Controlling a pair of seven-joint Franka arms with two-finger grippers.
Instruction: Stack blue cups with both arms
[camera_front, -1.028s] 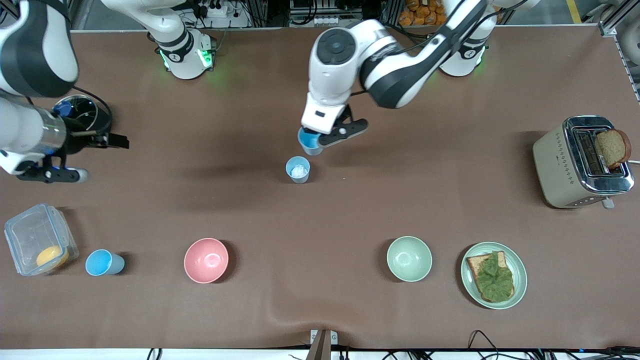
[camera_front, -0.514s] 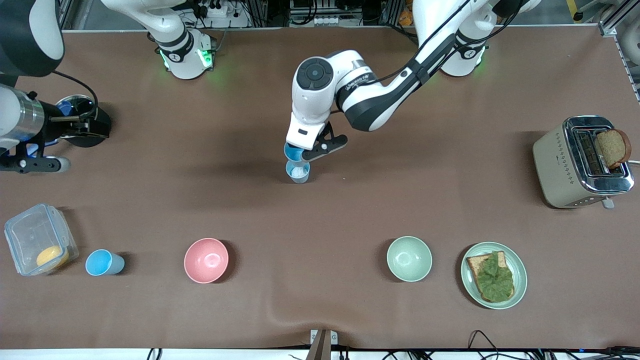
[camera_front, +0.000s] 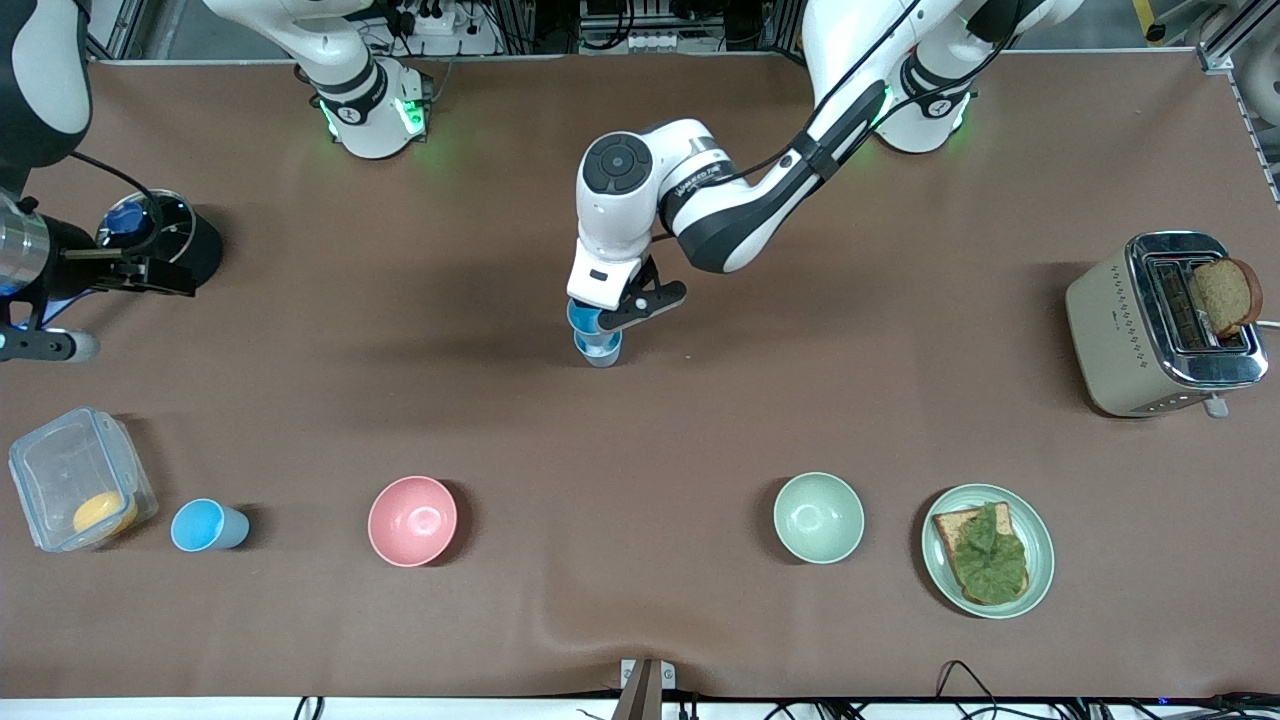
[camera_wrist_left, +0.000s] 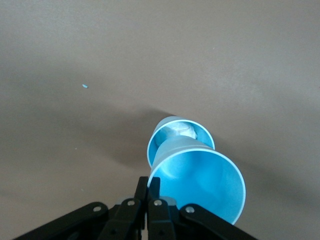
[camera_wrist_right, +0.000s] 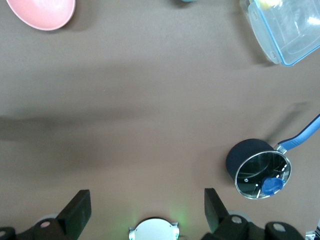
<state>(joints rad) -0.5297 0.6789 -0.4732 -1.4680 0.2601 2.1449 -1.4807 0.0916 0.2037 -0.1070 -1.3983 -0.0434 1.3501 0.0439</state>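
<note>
My left gripper (camera_front: 603, 318) is shut on the rim of a blue cup (camera_front: 584, 317) at the table's middle. That cup's base sits in the mouth of a second blue cup (camera_front: 600, 352) that stands on the table. In the left wrist view the held cup (camera_wrist_left: 200, 182) is in front of my left gripper (camera_wrist_left: 149, 186), and the standing cup (camera_wrist_left: 172, 131) has something white inside. A third blue cup (camera_front: 207, 526) stands near the front camera, beside the pink bowl (camera_front: 412, 520). My right gripper (camera_front: 150, 272) is open and empty beside the black pot (camera_front: 165, 238).
A clear box (camera_front: 70, 480) holding an orange thing stands beside the third cup. A pale green bowl (camera_front: 818, 517) and a plate (camera_front: 1042, 545) with bread and lettuce are toward the left arm's end. A toaster (camera_front: 1130, 330) holds a bread slice.
My left gripper has come down with its cup onto the standing cup. My right arm has drawn back toward its own end of the table.
</note>
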